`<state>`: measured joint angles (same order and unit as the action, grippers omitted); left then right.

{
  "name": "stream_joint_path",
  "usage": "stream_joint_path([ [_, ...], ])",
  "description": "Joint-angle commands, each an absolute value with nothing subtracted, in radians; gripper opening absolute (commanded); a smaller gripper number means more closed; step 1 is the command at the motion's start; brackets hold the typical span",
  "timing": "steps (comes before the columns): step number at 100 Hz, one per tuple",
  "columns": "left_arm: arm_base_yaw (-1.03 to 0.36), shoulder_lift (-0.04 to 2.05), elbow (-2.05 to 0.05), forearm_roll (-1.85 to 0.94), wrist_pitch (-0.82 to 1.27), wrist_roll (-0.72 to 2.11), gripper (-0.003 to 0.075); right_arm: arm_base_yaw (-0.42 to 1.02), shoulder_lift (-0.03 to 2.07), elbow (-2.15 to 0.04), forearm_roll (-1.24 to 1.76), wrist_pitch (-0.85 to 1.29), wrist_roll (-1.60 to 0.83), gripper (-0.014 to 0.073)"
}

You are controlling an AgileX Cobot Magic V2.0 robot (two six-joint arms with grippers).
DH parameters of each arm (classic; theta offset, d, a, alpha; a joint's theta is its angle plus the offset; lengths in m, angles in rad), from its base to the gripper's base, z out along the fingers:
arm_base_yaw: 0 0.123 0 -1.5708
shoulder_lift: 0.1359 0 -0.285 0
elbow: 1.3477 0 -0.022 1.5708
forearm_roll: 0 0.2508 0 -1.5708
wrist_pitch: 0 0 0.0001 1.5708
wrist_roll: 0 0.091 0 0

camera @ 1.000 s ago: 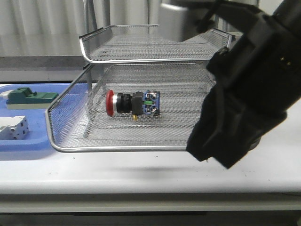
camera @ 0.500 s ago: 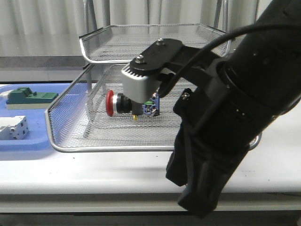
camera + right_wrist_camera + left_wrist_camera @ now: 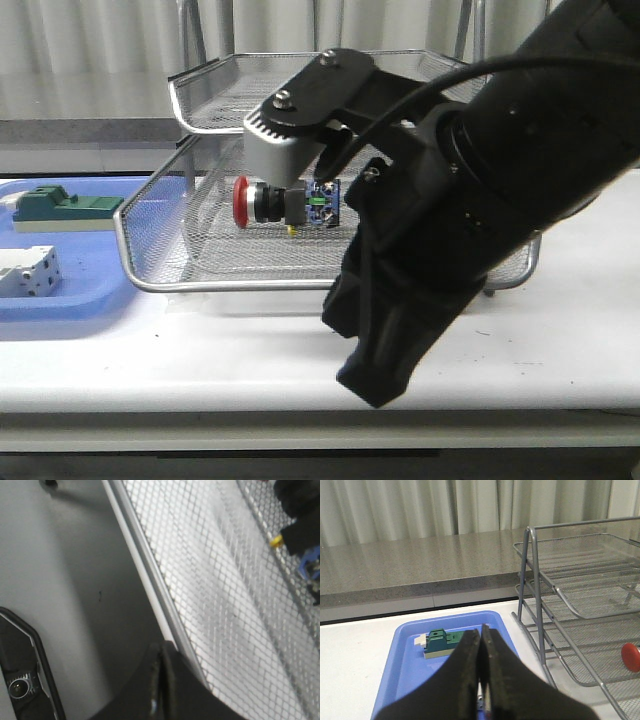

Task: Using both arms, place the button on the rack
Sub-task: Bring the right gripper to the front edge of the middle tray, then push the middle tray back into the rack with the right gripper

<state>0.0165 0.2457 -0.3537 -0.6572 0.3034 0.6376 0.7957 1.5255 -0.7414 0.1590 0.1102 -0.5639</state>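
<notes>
Silver wire mesh with smooth metal rims forms the rack (image 3: 200,255), standing on the white worktop (image 3: 560,330). On its lower tier lies the button (image 3: 285,205), its round red head toward the blue plastic tray (image 3: 60,300). Both the left end effector (image 3: 481,680) and right end effector (image 3: 159,690) have black fingers pressed together, empty. No writing is legible.
</notes>
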Motion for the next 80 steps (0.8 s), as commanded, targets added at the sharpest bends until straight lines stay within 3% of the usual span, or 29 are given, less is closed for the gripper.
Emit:
stream_joint_path([
  [1, 0.017, 0.256, -0.382, -0.68, 0.232, 0.631, -0.002, 0.778, 1.502, -0.772, 0.136, -0.007, -0.571, -0.0067],
  [80, 0.017, 0.256, -0.382, -0.68, 0.232, 0.631, -0.002, 0.597, 1.631, -0.983, 0.132, 0.017, -0.572, -0.0067],
])
